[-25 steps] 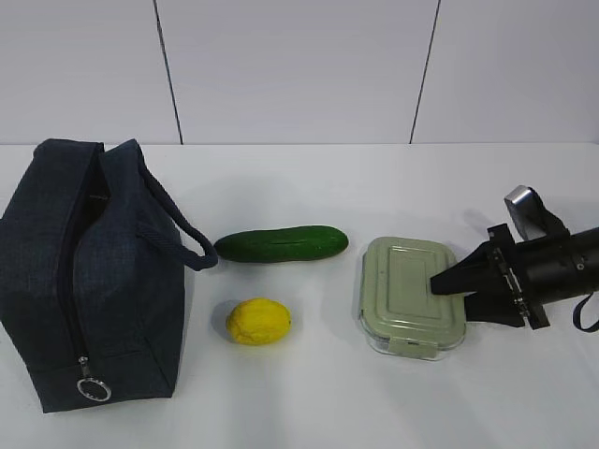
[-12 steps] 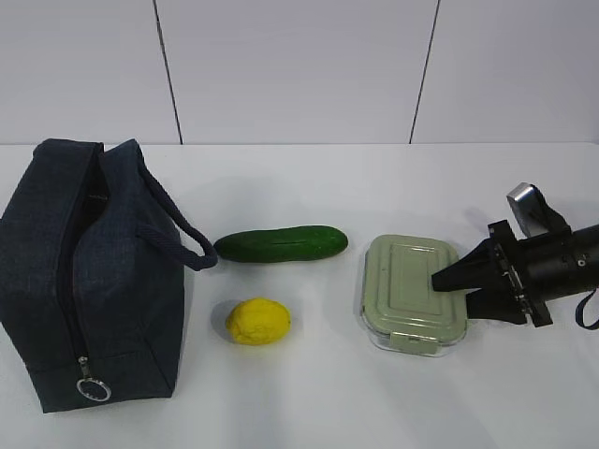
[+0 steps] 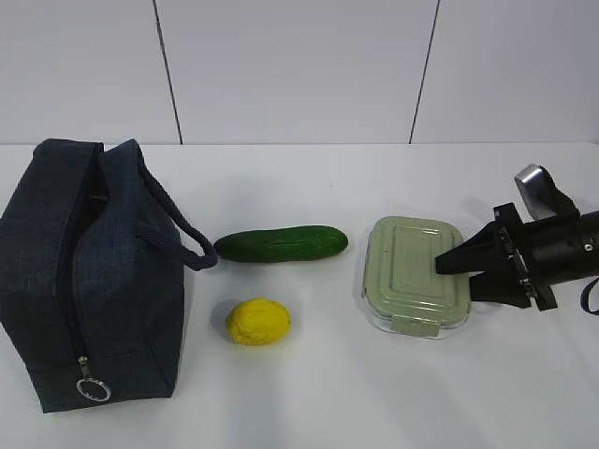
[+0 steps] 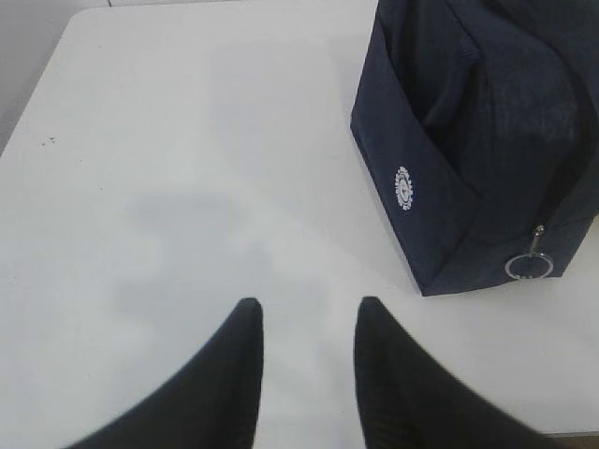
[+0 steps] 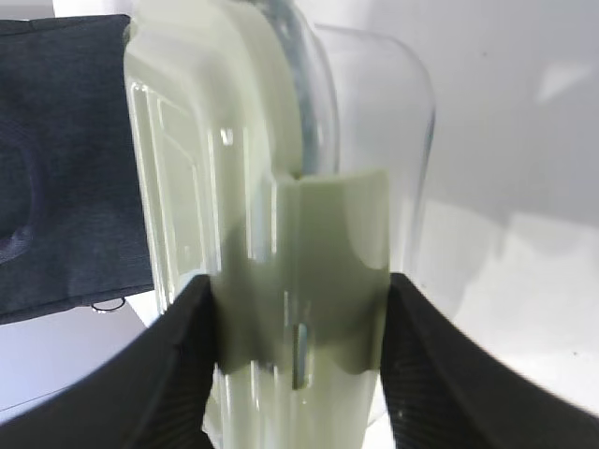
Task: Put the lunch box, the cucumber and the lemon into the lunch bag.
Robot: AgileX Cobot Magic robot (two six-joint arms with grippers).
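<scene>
A white surface runs back to a pale paneled wall. My right pincer is clamped on the lunch box, 1 finger on its sage-green lid and 1 under its clear base; in my right wrist view the clip of the lid sits squarely between my 2 fingers. In the exterior view the box sits tilted, its side toward my pincer raised. Beyond the box, away from my right pincer, the cucumber lies lengthwise on the surface, and the lemon rests near it, closer to the camera, the 2 not touching. Farther still stands the lunch bag, dark navy, its strap handle drooping toward the cucumber, its zipper ending in a metal ring pull. My left pincer hangs with its fingers apart over bare surface, gripping nothing; the bag stands ahead of it and to its right, the ring pull facing it.
</scene>
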